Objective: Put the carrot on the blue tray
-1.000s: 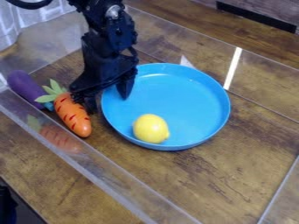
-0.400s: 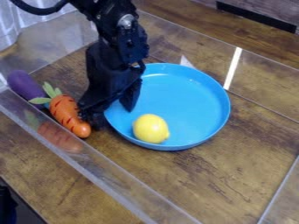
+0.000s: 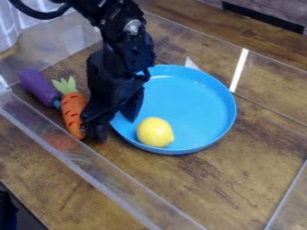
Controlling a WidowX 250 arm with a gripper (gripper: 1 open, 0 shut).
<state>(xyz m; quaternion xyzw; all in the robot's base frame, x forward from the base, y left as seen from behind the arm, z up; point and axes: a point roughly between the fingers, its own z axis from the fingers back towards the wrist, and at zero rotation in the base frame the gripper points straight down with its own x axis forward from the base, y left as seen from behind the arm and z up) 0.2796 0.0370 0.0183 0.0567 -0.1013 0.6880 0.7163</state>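
Everything here sits around the blue tray (image 3: 198, 112), a wide round dish resting on a wooden table (image 3: 228, 193). Nearest to me, along the table's front and left edge, runs a clear plastic wall (image 3: 108, 175), low and see-through, with the wood grain showing behind it.

Inside the tray, toward its near left part, lies a yellow lemon (image 3: 155, 132). The remaining blue floor of the tray is bare.

Just outside the tray's left rim lies the carrot (image 3: 75, 115), orange with dark ridge lines, its leafy top pointing away from me. It rests on the table, not on the tray. The black gripper (image 3: 106, 123) hangs down right at that spot, pointing steeply at the table, between the carrot and the tray's rim. Its fingers are spread wide and hold nothing; one dark finger (image 3: 93, 126) stands right against the carrot's side.

Farther left of the tray, beyond the carrot's leafy top, lies a purple eggplant (image 3: 41, 85).
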